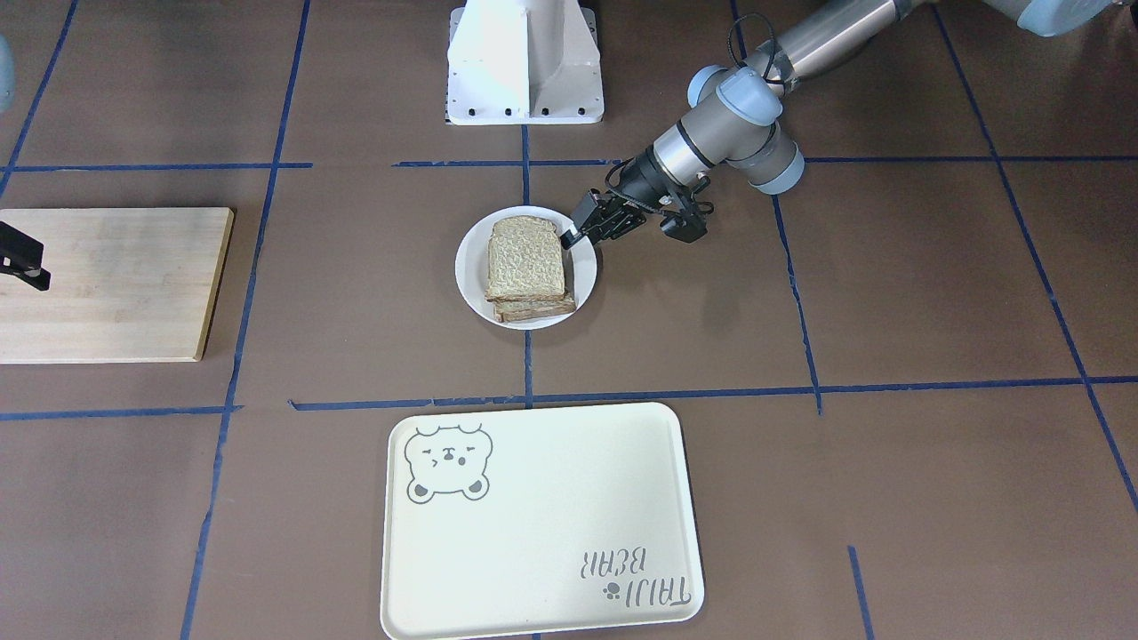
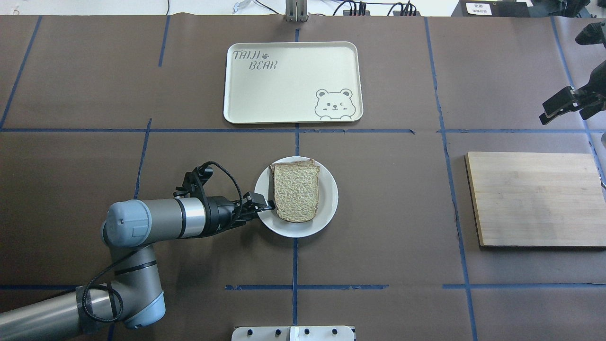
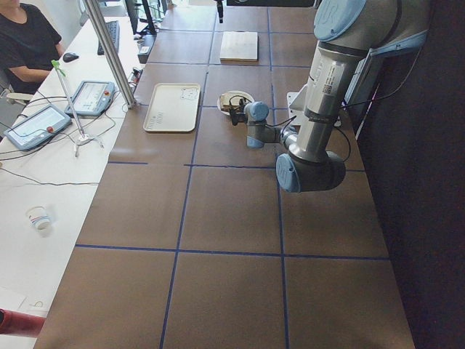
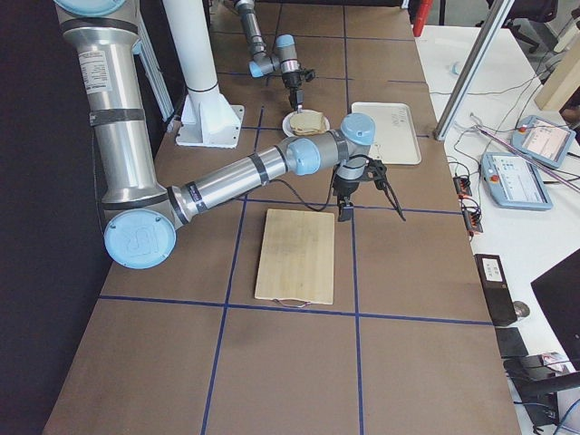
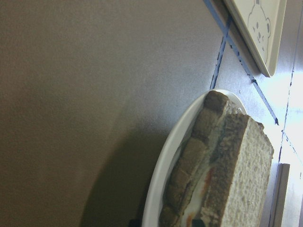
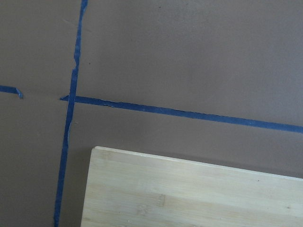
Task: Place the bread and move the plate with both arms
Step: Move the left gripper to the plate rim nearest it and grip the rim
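The bread (image 2: pixel 297 192) is a speckled beige slice that lies on top of another slice on the small white plate (image 2: pixel 327 208) at the table's middle. In the left wrist view the bread (image 5: pixel 241 175) covers a lower slice with egg, close above the plate's rim (image 5: pixel 165 156). My left gripper (image 2: pixel 267 205) is at the plate's left rim, its fingers partly open and closing; it also shows in the front view (image 1: pixel 572 235). My right gripper (image 2: pixel 565 110) is open and empty, in the air just beyond the far edge of the wooden board.
A wooden cutting board (image 2: pixel 535 199) lies on the table's right side and fills the bottom of the right wrist view (image 6: pixel 189 189). A cream tray with a bear drawing (image 2: pixel 293 83) lies just beyond the plate. The white pedestal (image 1: pixel 524 62) stands at the robot's side.
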`<state>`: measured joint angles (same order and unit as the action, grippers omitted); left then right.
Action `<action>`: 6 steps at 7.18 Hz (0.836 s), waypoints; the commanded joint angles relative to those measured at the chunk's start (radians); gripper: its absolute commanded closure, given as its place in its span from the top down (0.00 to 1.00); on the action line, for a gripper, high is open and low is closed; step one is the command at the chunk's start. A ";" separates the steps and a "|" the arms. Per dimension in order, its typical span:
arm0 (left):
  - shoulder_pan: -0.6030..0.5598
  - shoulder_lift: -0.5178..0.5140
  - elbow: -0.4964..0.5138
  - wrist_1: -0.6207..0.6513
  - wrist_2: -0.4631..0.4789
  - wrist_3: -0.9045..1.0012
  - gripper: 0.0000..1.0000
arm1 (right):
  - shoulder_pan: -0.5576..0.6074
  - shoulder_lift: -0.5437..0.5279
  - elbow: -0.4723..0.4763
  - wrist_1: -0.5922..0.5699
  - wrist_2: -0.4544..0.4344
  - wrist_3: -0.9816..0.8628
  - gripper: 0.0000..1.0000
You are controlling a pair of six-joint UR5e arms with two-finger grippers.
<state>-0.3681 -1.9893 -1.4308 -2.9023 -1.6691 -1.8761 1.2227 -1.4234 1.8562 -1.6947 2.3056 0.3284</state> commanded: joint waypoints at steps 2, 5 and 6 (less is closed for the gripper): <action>0.002 -0.003 0.003 0.000 0.000 0.002 0.43 | 0.000 0.000 0.001 0.001 0.000 0.001 1.00; 0.002 -0.017 0.021 0.000 0.002 0.002 0.42 | 0.001 -0.002 0.004 0.001 0.000 0.003 1.00; 0.002 -0.022 0.021 0.000 0.002 0.002 0.34 | 0.001 -0.002 0.004 0.000 0.000 0.004 1.00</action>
<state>-0.3666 -2.0064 -1.4132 -2.9023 -1.6675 -1.8746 1.2239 -1.4250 1.8604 -1.6942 2.3055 0.3316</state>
